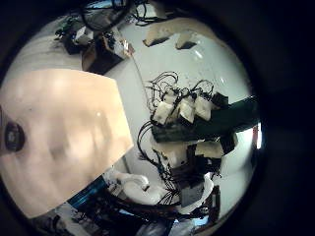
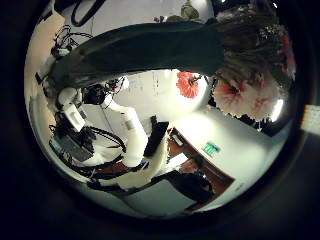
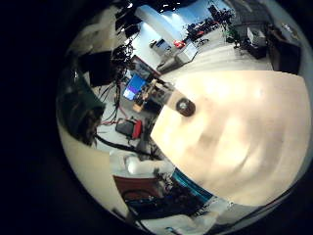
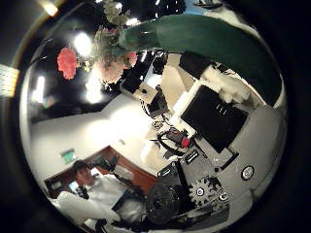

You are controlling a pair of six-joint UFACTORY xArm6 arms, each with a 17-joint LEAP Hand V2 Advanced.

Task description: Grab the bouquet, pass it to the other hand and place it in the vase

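The bouquet's long dark stem point(image 2: 140, 45) runs close across the left thumb side palm view, with its blossoms point(image 2: 245, 90) at one end. The right thumb side palm view shows the stem point(image 4: 209, 39) close to that palm and the blossoms point(image 4: 102, 58) beyond. A small dark round thing point(image 3: 184, 106), perhaps the vase, stands on the table. The left hand's fingers show by the stem.
The pale table top point(image 1: 64, 133) lies below the hands and also shows in the right little finger side palm view point(image 3: 230, 132). The other arm point(image 2: 130, 130) shows in the left thumb side palm view. Benches and equipment point(image 3: 132, 88) stand beyond the table.
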